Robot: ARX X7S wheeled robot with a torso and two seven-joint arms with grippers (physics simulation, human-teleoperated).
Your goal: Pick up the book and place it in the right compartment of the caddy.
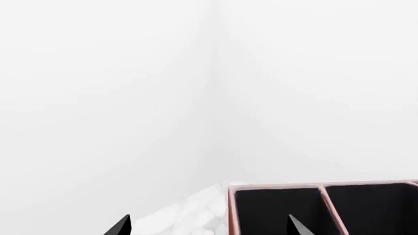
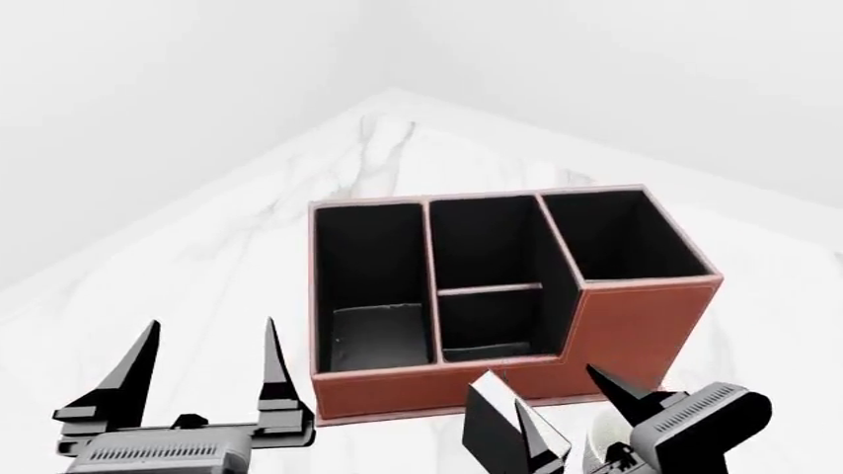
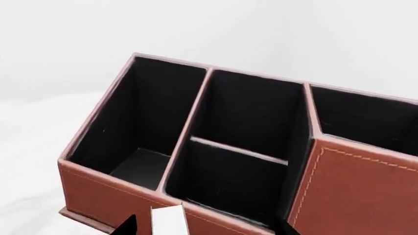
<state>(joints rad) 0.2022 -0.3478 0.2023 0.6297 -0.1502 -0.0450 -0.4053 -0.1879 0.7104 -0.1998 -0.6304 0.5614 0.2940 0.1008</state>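
Note:
The reddish-brown caddy (image 2: 646, 326) stands mid-table, its tall right compartment (image 2: 619, 232) showing only black lining. The small black book (image 2: 491, 427) with white page edges stands upright in front of the caddy's low front wall. My right gripper (image 2: 560, 395) is open above it. In the right wrist view the book's white edge (image 3: 168, 221) sits between the fingertips, close to one finger, with gaps on both sides of it and the caddy (image 3: 353, 191) just beyond. My left gripper (image 2: 211, 336) hangs open with nothing between its fingers, off the caddy's left end (image 1: 274, 186).
The white marble table (image 2: 264, 217) runs back into a corner of white walls. A bit of a white mug (image 2: 609, 434) shows behind my right gripper. The caddy's long left cell (image 2: 369, 276) and divided middle cell (image 2: 488, 296) hold nothing.

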